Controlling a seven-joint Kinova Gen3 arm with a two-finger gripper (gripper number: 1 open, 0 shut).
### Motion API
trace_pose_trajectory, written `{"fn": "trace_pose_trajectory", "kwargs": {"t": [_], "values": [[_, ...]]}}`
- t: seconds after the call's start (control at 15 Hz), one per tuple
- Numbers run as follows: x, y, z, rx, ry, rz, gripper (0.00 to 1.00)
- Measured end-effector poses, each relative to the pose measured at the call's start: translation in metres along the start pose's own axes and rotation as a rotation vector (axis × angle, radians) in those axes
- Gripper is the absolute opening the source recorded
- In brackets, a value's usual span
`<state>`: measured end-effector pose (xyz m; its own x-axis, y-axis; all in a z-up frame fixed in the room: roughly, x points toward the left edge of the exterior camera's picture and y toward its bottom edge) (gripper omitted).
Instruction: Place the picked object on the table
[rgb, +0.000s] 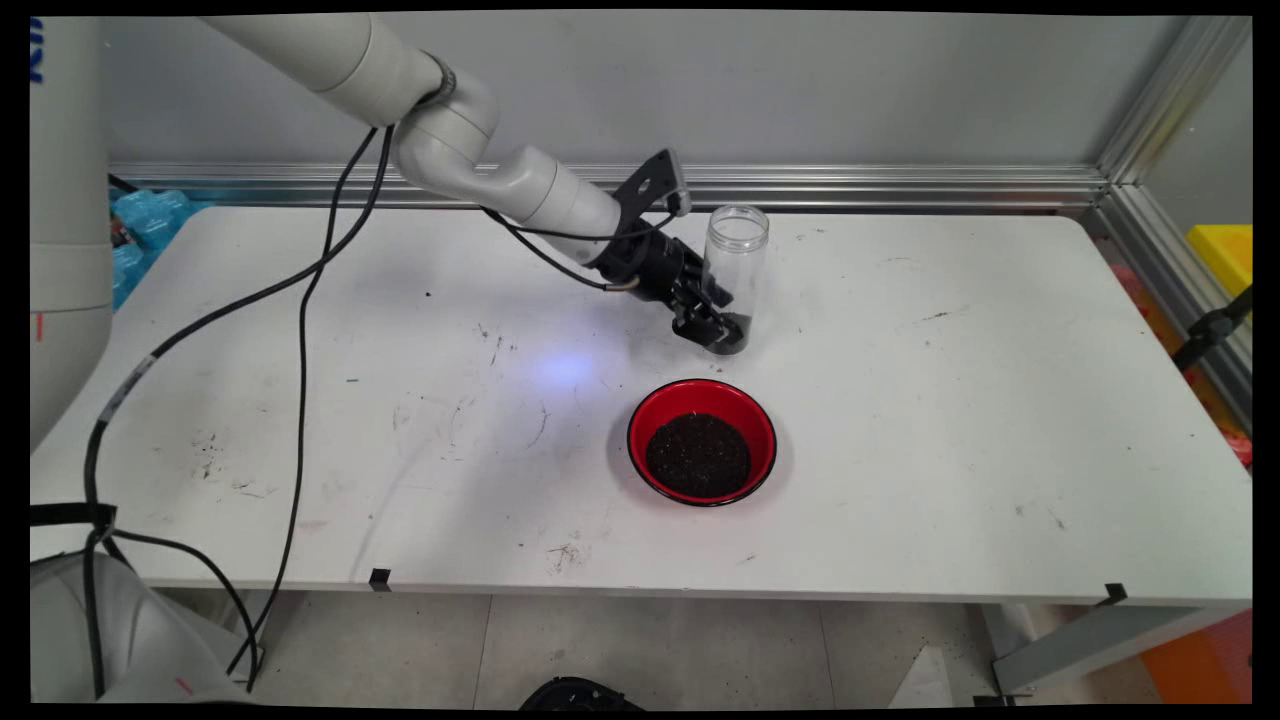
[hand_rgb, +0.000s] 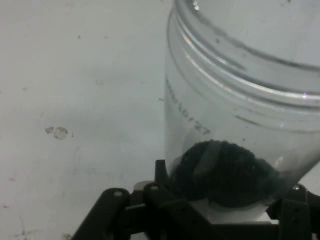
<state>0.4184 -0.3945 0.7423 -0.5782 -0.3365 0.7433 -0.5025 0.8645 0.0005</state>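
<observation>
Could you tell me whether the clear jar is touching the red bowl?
Apart: the main view shows bare table between the clear jar and the red bowl.

A lab (aluminium-framed enclosure (rgb: 1140, 130), scuffed white table (rgb: 900, 400)).

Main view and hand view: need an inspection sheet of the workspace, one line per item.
Surface: white table, scuffed and speckled with dark marks.
Things: clear jar standing upright, lid off, a little dark granular material at its bottom; red bowl nearer the camera, holding dark granules.
Clutter: nothing seen.
Gripper: gripper at the jar's lower part, jar between its fingers; contact cannot be judged.
Cables: black cables hang from the arm across the table's left.
Surroundings: grey wall, aluminium rail behind; yellow bin at right.
</observation>
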Motion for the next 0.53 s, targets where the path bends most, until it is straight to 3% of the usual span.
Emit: {"fn": "trace_pose_trajectory", "kwargs": {"t": [0.53], "values": [[-0.016, -0.004, 0.011, 0.003, -0.001, -0.004, 0.00]]}}
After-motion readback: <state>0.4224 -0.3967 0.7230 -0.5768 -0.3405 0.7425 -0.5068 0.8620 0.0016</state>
